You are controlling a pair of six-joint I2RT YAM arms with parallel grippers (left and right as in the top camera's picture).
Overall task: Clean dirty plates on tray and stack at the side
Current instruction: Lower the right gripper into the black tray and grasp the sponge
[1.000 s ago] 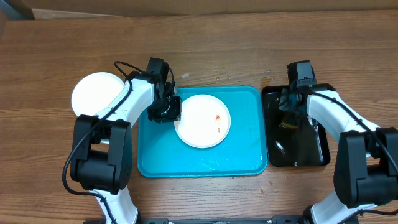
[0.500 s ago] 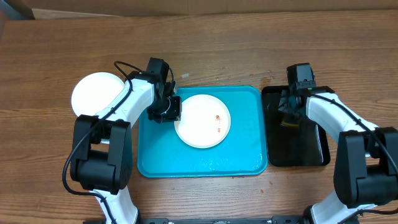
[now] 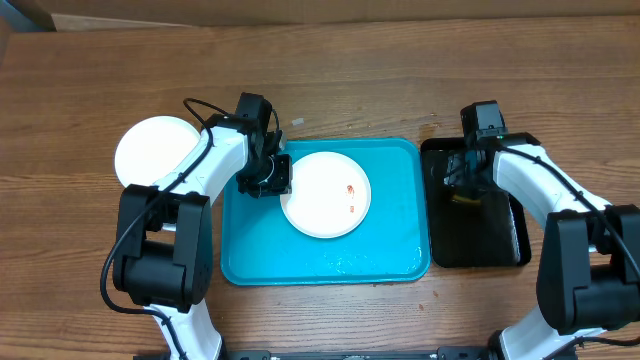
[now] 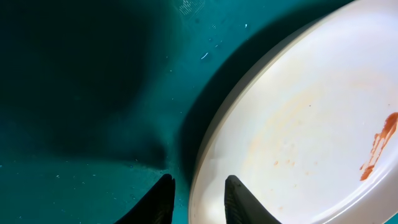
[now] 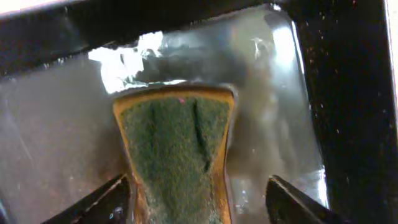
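Observation:
A white plate (image 3: 325,195) with reddish smears lies on the turquoise tray (image 3: 325,255). In the left wrist view the plate (image 4: 311,124) has its rim between my left gripper's (image 4: 198,200) fingers, which are part open around it at the plate's left edge (image 3: 268,180). A second white plate (image 3: 152,150) lies on the table to the left of the tray. No pale yellow-green plate shows. My right gripper (image 5: 202,202) is open over a green and yellow sponge (image 5: 177,149), which lies between its fingers, in the black tray (image 3: 500,250).
The black tray (image 5: 348,93) stands right of the turquoise tray and holds a film of water. The turquoise tray's bare floor (image 4: 74,93) is wet in places. Cables run along the left arm (image 3: 200,115).
My right gripper has shifted slightly over the sponge in the black tray. The left arm and the plate have not moved.

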